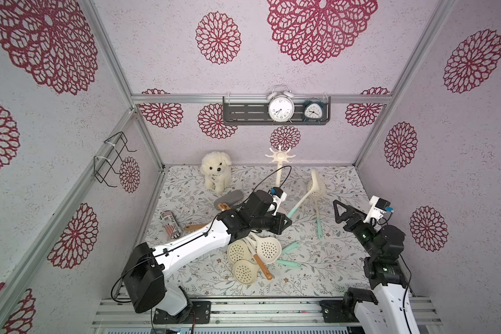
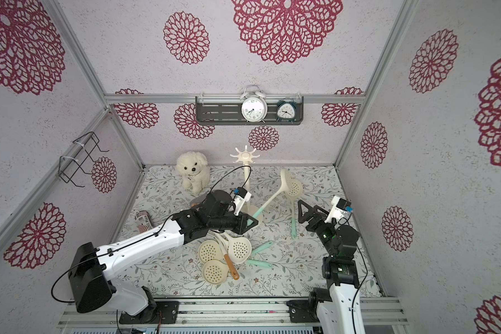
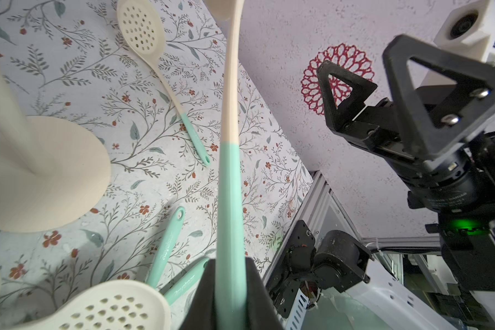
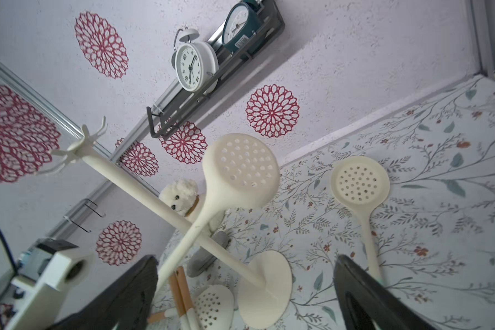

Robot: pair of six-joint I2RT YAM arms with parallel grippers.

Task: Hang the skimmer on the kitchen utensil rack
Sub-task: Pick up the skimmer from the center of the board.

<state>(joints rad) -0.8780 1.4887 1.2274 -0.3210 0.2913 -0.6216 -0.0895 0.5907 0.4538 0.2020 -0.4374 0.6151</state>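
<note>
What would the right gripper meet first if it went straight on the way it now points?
Probably the raised skimmer that the left gripper holds; behind it stands the kitchen utensil rack. The depth is unclear.

The skimmer [image 3: 230,183] in my left gripper [image 3: 230,265] looked like smooth matt plastic, cream above, with a mint handle of soft, rubber-like finish. The kitchen utensil rack [image 3: 49,177] was also cream and matt, with fine lines over its base. The fingers [image 3: 325,100] of my right gripper [image 3: 357,60] were of black, grainy, rough plastic, with shiny metal screws [image 3: 479,93]. The table cover [image 3: 160,177] appeared matt, the wall [image 3: 283,43] rough like plaster, the toy dog [image 1: 217,170] of fluffy plush.
</note>
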